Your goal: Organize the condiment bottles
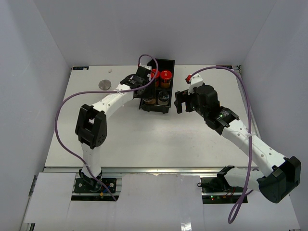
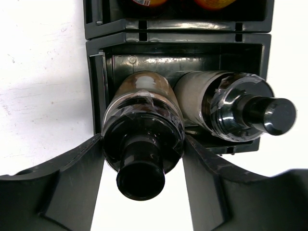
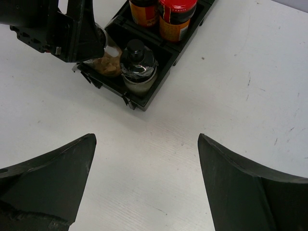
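Dark-capped condiment bottle with brownish fill stands in the near end compartment of the black tray. The left pincer is open around it, with one finger on each side at the shoulder just under the cap. A pale dark-capped bottle shares the compartment, just beside it and maybe touching; I can't tell. Two red-capped amber bottles sit in the next compartment along. A flat grey disc lies alone on the bench, well apart to the left of the tray.

The right pincer is wide and empty, hovering over bare bench near the tray.

Handling, my judgement:
- **Weight and build:** the bottle looks small, rigid and light. Glass or hard plastic, can't tell, so treat it as breakable.
- **Surface:** glossy clear film wraps the neck and shoulder, so it's likely slippery there.
- **Shape:** the round body can rotate or slide between flat fingers. It's tall and narrow, so it tips easily if released tilted.
- **Best hold:** across the widest part of the body or shoulder, fingers square to it. Avoid the thin cap, which gives little contact.
- **Moving it:** the fit next to its neighbour is tight, so any shift should go straight up or down to avoid knocking the pale one.
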